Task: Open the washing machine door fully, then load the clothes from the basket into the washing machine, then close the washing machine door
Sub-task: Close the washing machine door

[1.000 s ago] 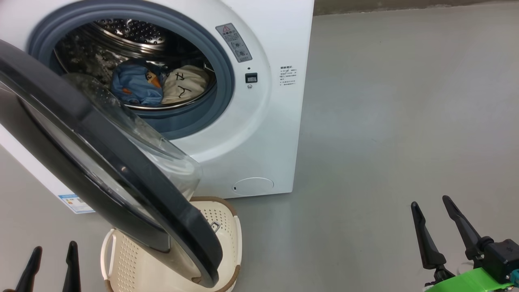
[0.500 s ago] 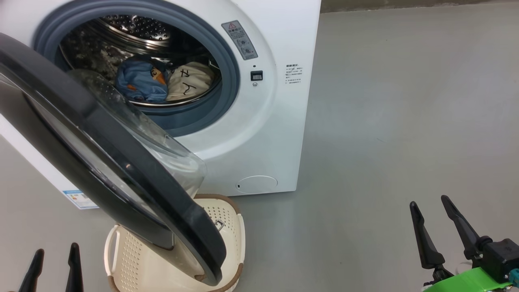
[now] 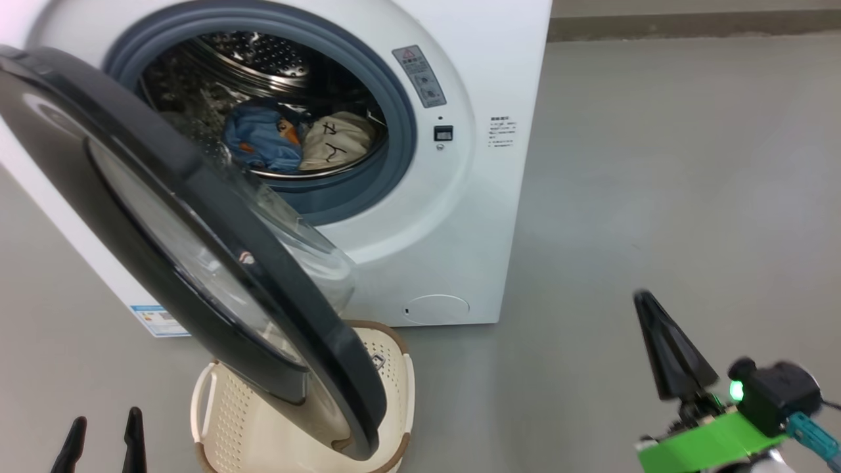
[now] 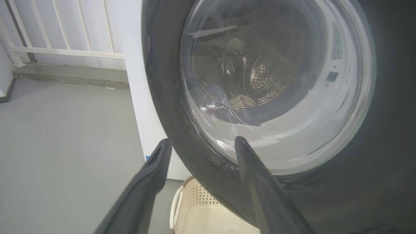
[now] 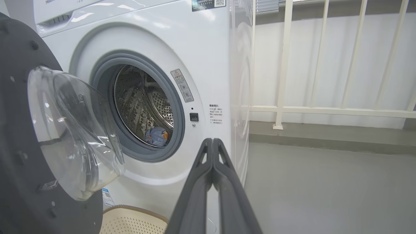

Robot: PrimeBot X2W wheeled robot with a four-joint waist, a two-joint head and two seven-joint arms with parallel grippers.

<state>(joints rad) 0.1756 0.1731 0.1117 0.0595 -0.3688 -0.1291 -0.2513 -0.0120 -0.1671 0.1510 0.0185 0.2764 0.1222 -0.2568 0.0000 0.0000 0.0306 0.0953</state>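
Near left: left gripper (image 3: 106,427), two dark fingers spread wide, nothing between them, pointing toward the outer face of the washing machine door (image 3: 184,249) and apart from it.

Just right of that: the door swung out to the left, wide glossy black rim around a bulging clear glass bowl, leaning over the basket (image 3: 227,407). Basket on the grey floor (image 3: 657,164) in front of the washer, cream, perforated, brown-rimmed, partly hidden under the door's near edge.

Behind the door, low on the cabinet's left side: a blue label sticker (image 3: 158,318), print too small to read.

Farther back: the washing machine (image 3: 473,217), white, mouth open, grey gasket (image 3: 401,131) round the steel drum. Inside the drum, the clothes (image 3: 276,148): a light blue garment (image 3: 263,141) with orange print on the left, touching a cream garment (image 3: 338,141) on the right with black hand-drawn strokes, not legible as words.

Right of the opening: a grey warning sticker (image 3: 420,75) with a red triangle and round pictograms, text unreadable. Below it, a small dark square latch (image 3: 443,133). Farther right, a block of tiny black print (image 3: 501,126), unreadable. Low on the front, the round filter cap (image 3: 437,309).

In the right wrist view: a QR-code label (image 5: 208,4) at the washer's top edge, lettering unreadable, and a white railing (image 5: 282,65) beyond.

Near right: right gripper (image 3: 647,309), fingers pressed together, gripping nothing, over the floor, well apart from the washer.
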